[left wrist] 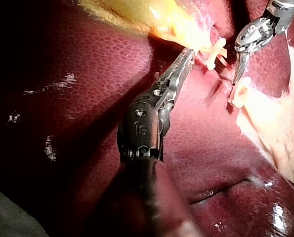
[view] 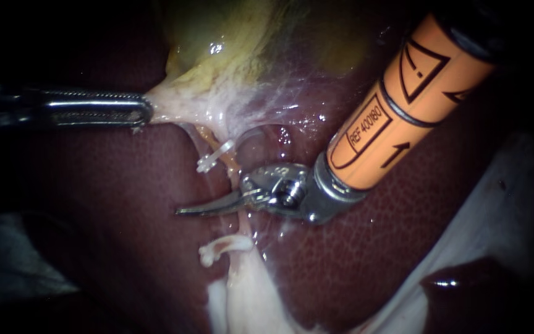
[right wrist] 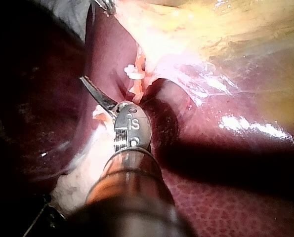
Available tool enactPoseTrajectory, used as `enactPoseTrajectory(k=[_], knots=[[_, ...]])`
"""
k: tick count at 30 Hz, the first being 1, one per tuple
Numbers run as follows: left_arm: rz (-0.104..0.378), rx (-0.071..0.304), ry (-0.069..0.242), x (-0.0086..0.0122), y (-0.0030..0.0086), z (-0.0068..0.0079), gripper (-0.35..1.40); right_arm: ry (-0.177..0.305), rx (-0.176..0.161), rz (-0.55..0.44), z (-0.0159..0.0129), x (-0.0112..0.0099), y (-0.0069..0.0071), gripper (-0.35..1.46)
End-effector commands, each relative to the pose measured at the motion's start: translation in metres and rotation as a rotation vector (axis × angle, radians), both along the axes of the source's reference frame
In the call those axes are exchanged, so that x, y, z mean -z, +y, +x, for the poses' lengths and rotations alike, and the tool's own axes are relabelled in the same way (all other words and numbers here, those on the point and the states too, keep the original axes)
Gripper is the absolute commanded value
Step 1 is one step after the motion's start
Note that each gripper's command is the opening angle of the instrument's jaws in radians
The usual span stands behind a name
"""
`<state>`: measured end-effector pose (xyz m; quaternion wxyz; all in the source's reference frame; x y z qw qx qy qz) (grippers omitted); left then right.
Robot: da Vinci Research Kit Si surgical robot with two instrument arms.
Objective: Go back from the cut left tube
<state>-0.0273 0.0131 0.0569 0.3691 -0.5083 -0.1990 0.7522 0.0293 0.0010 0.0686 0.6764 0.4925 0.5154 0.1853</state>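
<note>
Two clips sit on the left tube [view: 235,164], an upper clip [view: 215,155] and a lower clip [view: 220,247]. Between them lies the right instrument [view: 193,211], blades together and gripping nothing. Its hinge covers the tube there, so the cut ends are hard to make out. Clamped on pale gallbladder [view: 217,49] tissue is the left instrument [view: 142,112], shaft lost in dark. Beneath is the liver [view: 125,185].
</note>
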Motion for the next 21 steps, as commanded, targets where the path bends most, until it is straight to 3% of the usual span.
enactPoseTrajectory(k=[1, 5, 6, 10, 13, 18, 21], knots=[[0.000, 0.000, -0.001, 0.0000, 0.0000, -0.0002, -0.35, 0.000, 0.000, 0.000, 0.0000, 0.0000, 0.0000, -0.35], [0.000, 0.000, -0.001, 0.0000, 0.0000, -0.0002, -0.35, 0.000, 0.000, 0.000, 0.0000, 0.0000, 0.0000, -0.35], [0.000, 0.000, -0.001, 0.0000, 0.0000, -0.0002, -0.35, 0.000, 0.000, 0.000, 0.0001, -0.0001, 0.0000, -0.21], [0.000, 0.000, -0.001, 0.0000, 0.0000, -0.0002, -0.35, -0.002, -0.003, -0.001, 0.0003, -0.0001, 0.0000, 0.76], [0.000, 0.000, -0.001, 0.0000, 0.0000, -0.0002, -0.35, -0.003, -0.005, -0.001, 0.0006, -0.0002, 0.0001, 1.16], [0.000, 0.000, -0.001, 0.0000, 0.0000, -0.0002, -0.35, -0.006, -0.008, -0.006, 0.0012, -0.0006, -0.0004, 1.38], [0.000, 0.000, -0.001, 0.0000, 0.0000, -0.0002, -0.35, -0.020, -0.031, -0.018, 0.0015, -0.0011, -0.0010, 1.43]])
